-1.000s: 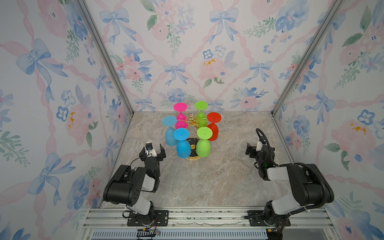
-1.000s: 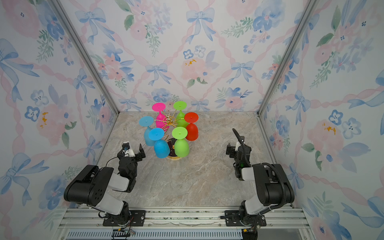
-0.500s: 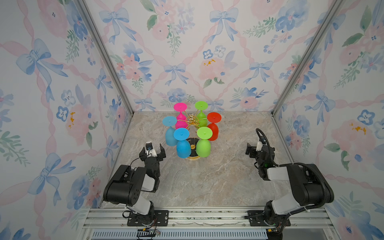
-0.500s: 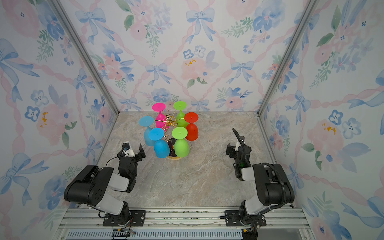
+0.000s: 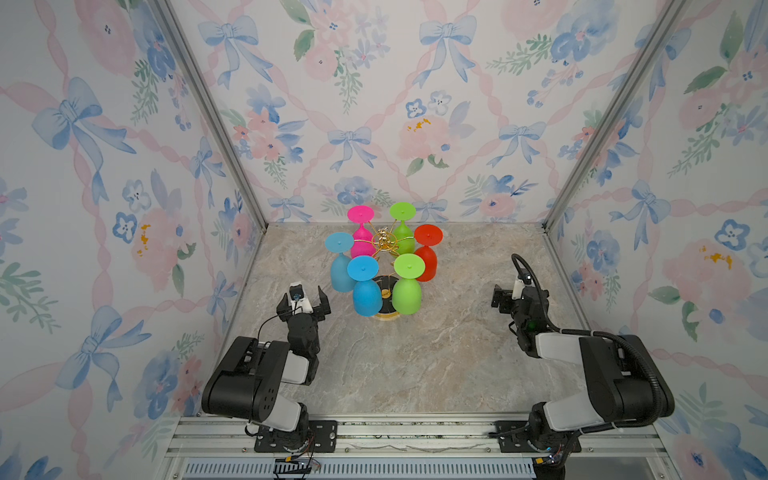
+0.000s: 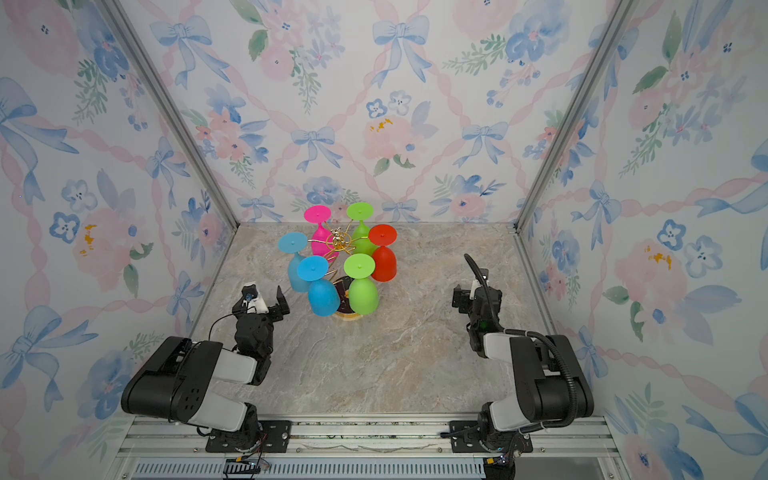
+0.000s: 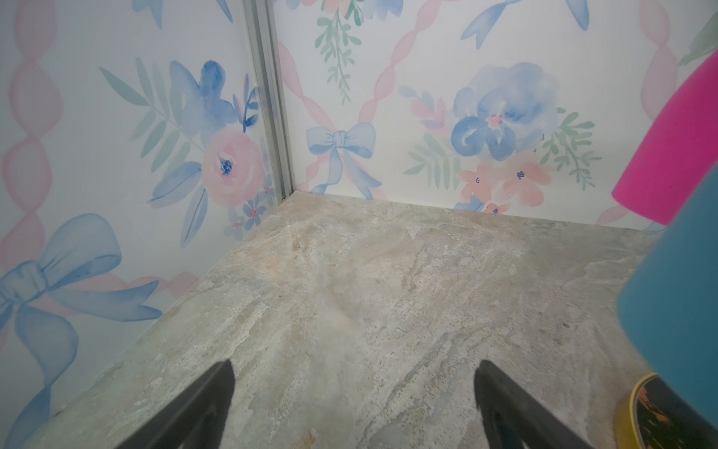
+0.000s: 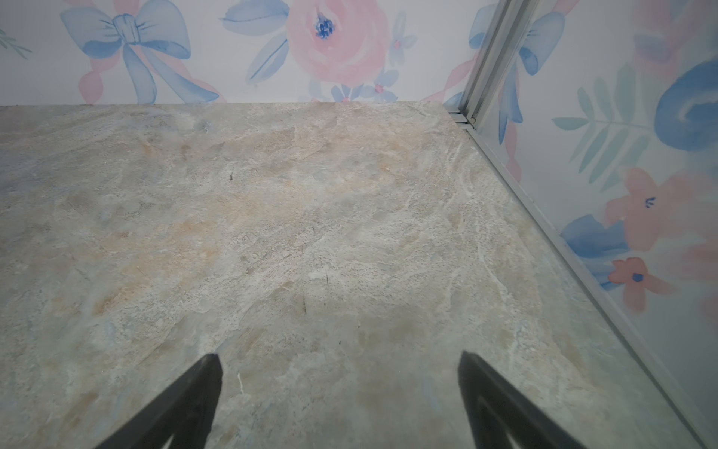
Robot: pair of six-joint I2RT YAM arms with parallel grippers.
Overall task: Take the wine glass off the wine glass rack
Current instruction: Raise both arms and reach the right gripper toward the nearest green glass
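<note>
Only the elbows of both arms have shifted slightly over the last second. Against the 2 earlier moments in both top views: no shift of the left gripper [image 5: 304, 300], the right gripper [image 5: 509, 297], or the wine glass rack [image 5: 383, 240] with its 6 wine glasses [image 5: 407, 291]. Perhaps slight drift, too small to make out at that size.

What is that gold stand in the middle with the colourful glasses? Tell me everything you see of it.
The wine glass rack is a thin gold wire stand, arms fanning out from a central stem over a round black base with a gold rim. Six glasses hang upside down from the arms: pink, red, two green, two blue. It stands upright on the marble-look table, toward the back. Nothing else touches it.
</note>
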